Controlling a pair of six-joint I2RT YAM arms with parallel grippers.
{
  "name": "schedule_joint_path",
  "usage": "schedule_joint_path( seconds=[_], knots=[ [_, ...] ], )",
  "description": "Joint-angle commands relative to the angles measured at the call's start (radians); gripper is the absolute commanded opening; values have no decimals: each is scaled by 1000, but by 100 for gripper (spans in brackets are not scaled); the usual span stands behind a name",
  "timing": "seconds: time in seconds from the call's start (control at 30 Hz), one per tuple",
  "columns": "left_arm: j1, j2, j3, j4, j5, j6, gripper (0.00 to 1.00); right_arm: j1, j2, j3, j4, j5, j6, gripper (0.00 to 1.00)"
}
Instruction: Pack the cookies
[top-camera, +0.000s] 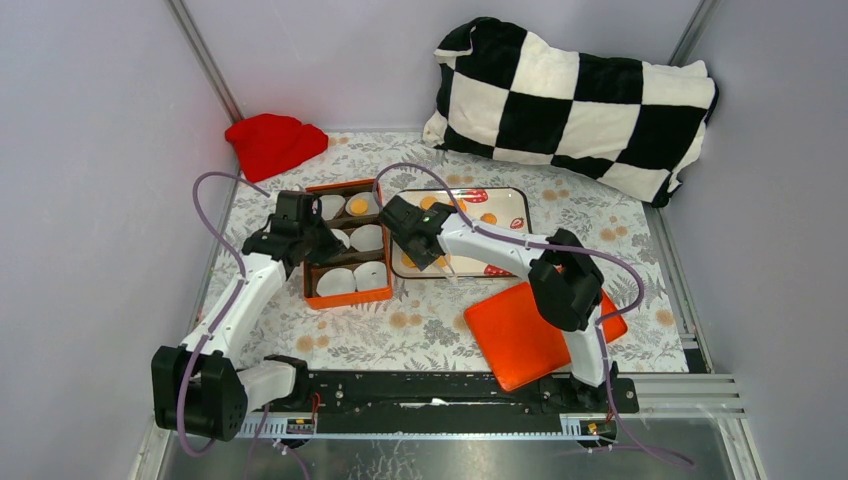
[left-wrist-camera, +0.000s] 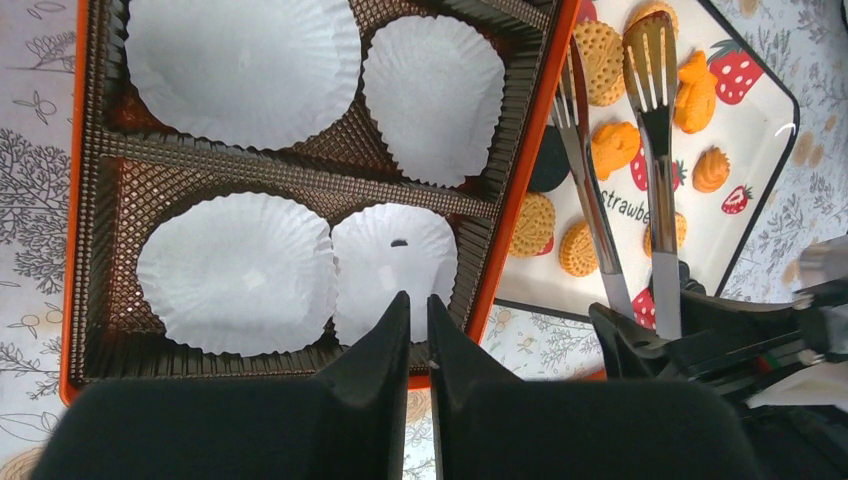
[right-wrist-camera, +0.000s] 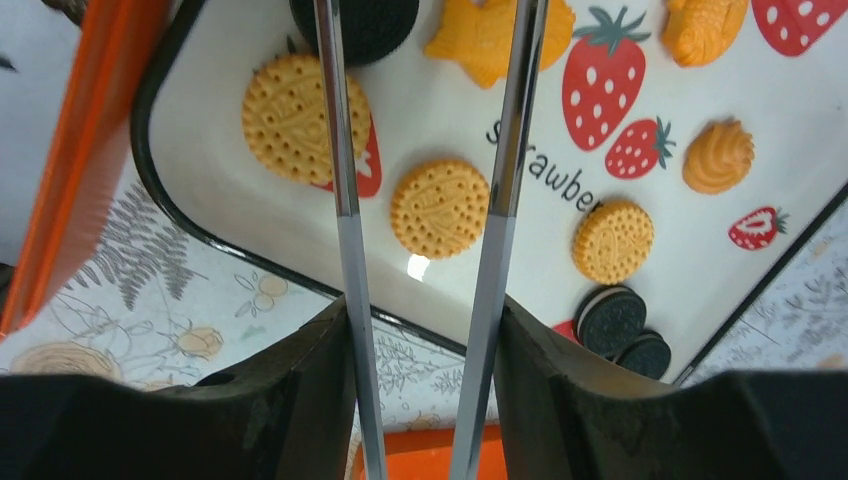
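Note:
Round orange-yellow cookies and black cookies lie on the white strawberry tray. My right gripper holds metal tongs, whose arms stand apart above the tray, one each side of an orange cookie. Nothing is between the tongs' tips. The orange box holds white paper liners. One orange cookie sits in a far liner. My left gripper is shut and empty over the box's near edge. The tongs and tray cookies also show in the left wrist view.
The orange box lid lies at the front right under the right arm. A red hat lies at the back left, and a black-and-white checked pillow at the back right. Box and tray sit side by side.

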Motion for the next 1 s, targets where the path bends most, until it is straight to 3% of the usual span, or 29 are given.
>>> schedule_joint_path(
  seconds=[0.0,0.17,0.4,0.77,0.87,0.97],
  knots=[
    [7,-2,-20,53,40,-2,14,34,4,45,-83,93,-15,52],
    [7,-13,-20,53,50,-6,14,35,11,79,-156,145,18,51],
    [7,-18,-21,56,55,-9,14,35,-50,52,-134,165,4,51],
    [7,1,-45,76,77,-11,14,35,48,98,-105,166,-44,51],
    [7,3,-48,80,78,-8,14,35,54,103,-89,155,-55,47],
    [7,5,-50,83,82,-6,14,34,51,106,-80,156,-63,35]
  ],
)
